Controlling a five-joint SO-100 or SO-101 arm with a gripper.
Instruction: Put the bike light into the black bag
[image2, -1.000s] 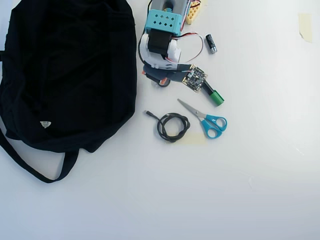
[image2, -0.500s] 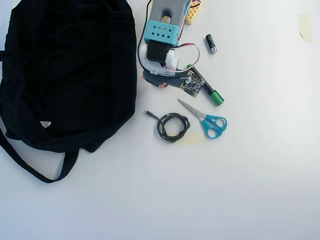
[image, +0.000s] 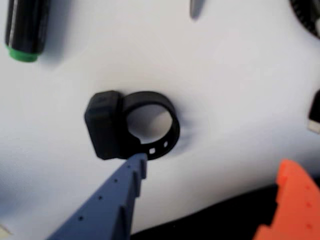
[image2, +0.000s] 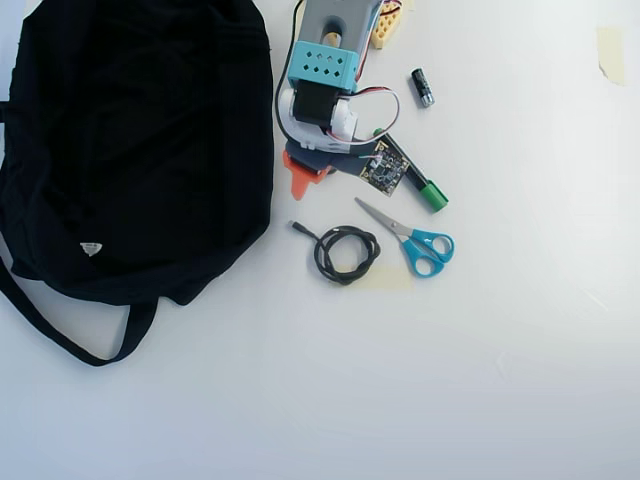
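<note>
In the wrist view the bike light (image: 106, 125), a black block with a ring strap (image: 167, 117), lies on the white table. My gripper (image: 212, 162) is open just short of it. The blue finger's tip (image: 137, 162) touches or nearly touches the strap's near edge, and the orange finger (image: 290, 200) stands well off to the right. Nothing is held. In the overhead view the gripper (image2: 320, 183) sits beside the black bag (image2: 140, 150), its orange finger (image2: 298, 180) swung out toward the bottom of the picture. The arm hides the bike light there.
A black marker with a green cap (image2: 432, 195) lies right of the gripper, with blue-handled scissors (image2: 415, 240) and a coiled black cable (image2: 345, 253) below it. A small black cylinder (image2: 423, 87) lies at the top right. The bag's strap (image2: 70, 340) loops out at the lower left.
The gripper has opened: the orange finger swung out downward in the overhead view. The arm moved slightly toward the bottom of the overhead view. Everything else on the table stayed put.
</note>
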